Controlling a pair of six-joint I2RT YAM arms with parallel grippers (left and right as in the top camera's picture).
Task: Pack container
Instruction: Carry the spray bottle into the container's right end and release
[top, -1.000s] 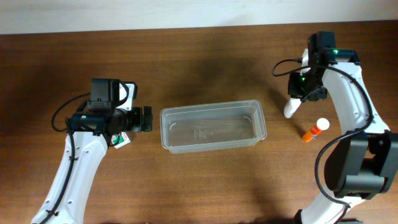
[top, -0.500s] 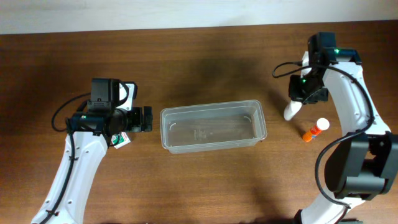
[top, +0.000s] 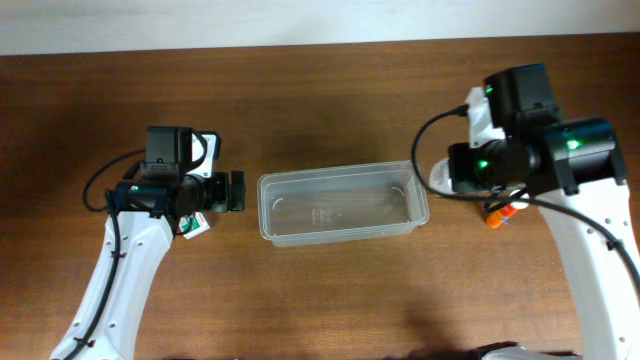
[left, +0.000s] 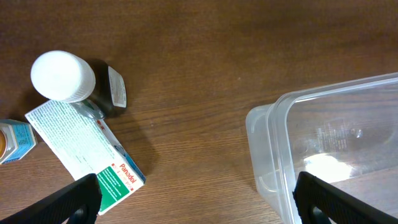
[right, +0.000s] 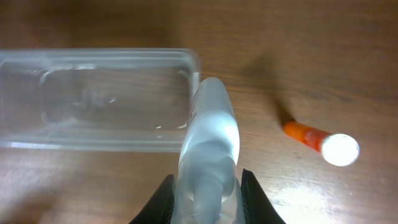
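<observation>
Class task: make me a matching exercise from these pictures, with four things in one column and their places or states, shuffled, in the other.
Things:
1. container
2. orange tube
3. white bottle
4. box

Places or states:
A. held in the right gripper
B. empty
C. standing upright, right of the container
D. next to a white-capped jar

Pairs: 1-B, 2-C, 3-A, 4-D

even overhead light, soft shadows on the table (top: 330, 290), right-wrist foreground blurred.
</observation>
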